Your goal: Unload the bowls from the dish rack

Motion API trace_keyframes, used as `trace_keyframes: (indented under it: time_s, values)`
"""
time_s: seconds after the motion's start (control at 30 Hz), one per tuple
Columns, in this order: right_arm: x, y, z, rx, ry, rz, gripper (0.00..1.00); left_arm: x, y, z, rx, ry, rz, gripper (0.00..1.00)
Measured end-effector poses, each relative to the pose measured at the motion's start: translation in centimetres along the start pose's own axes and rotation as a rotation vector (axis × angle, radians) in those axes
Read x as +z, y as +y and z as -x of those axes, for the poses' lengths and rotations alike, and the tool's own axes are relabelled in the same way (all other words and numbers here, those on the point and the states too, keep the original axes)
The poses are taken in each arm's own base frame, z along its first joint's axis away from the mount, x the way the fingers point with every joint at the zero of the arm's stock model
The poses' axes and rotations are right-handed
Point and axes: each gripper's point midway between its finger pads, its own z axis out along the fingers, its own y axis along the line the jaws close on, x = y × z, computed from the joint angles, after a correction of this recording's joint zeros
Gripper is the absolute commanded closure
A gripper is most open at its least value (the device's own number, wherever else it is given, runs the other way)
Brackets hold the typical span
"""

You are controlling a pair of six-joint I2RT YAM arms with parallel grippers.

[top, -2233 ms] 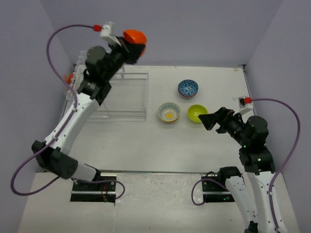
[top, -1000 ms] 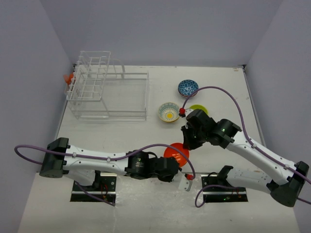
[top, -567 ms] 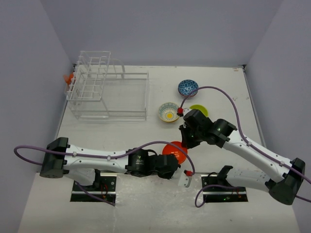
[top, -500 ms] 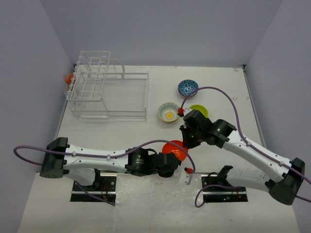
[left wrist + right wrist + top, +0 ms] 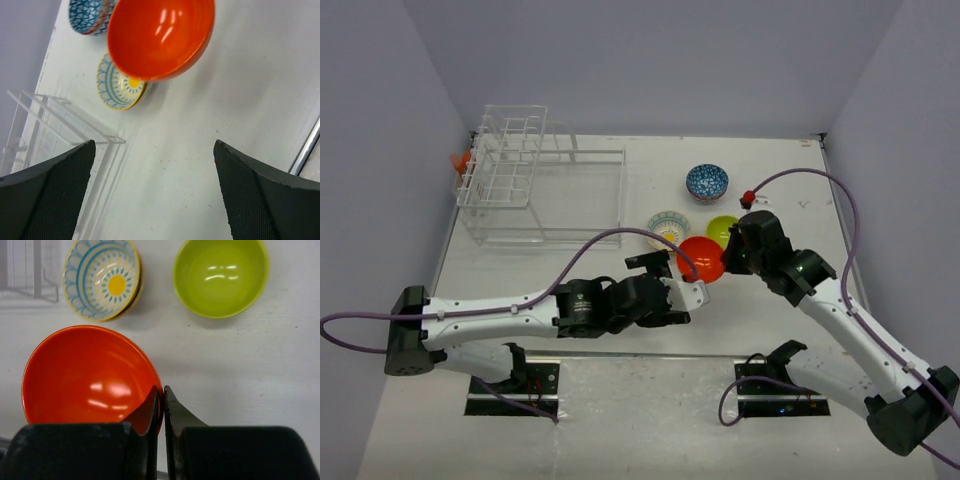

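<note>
White table (image 5: 650, 170): it carries everything; three bowls sit grouped right of centre, so we judge that to be the unloading spot.
Dish rack (image 5: 510, 165): it stands at the far left, close beside the sun-patterned bowl, with its taller gridded section at its left end; we see no bowl in it.
Orange bowl (image 5: 701, 259): mouth up, on the arms' side of the other bowls; we cannot tell whether it touches the table.
Set-down bowls: the green bowl (image 5: 220, 276) and the sun-patterned bowl (image 5: 102, 279) sit upright side by side, with the blue bowl (image 5: 706, 182) behind them.
Right pincer (image 5: 163, 392): clamped on the orange bowl's rim, one finger inside and one outside, which keeps the bowl level.
Left pincer (image 5: 154, 150): fingers wide apart and holding nothing, just short of the bowl; we judge it stands off so that one arm alone places it.
Next: lower the bowl onto the green bowl.
</note>
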Motion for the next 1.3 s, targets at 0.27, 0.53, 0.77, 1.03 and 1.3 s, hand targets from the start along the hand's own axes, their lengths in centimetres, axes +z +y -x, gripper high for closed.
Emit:
trace_keyframes:
  time_s: [0.27, 0.53, 0.77, 1.03, 1.3]
  values:
    - [1.8, -7.1, 5.3, 0.217, -0.254, -0.218, 1.00, -7.1, 12.7, -3.1, -0.654, -0.078, 0.431, 0.00]
    - [6.4, -10.6, 6.6, 0.290, -0.258, -0.306, 1.00, -15.2, 18.9, -5.6, -0.898, -0.218, 0.696, 0.00]
    - [9.1, -11.4, 5.6, 0.302, -0.214, -0.315, 1.00, -12.9, 16.5, -8.1, -0.847, -0.145, 0.650, 0.00]
    - [10.8, -11.9, 3.9, 0.316, -0.173, -0.307, 0.99, -13.5, 16.4, -7.9, -0.861, -0.181, 0.628, 0.00]
    - [12.1, -12.0, 3.0, 0.323, -0.131, -0.318, 0.94, -15.2, 16.5, -7.9, -0.890, -0.230, 0.625, 0.00]
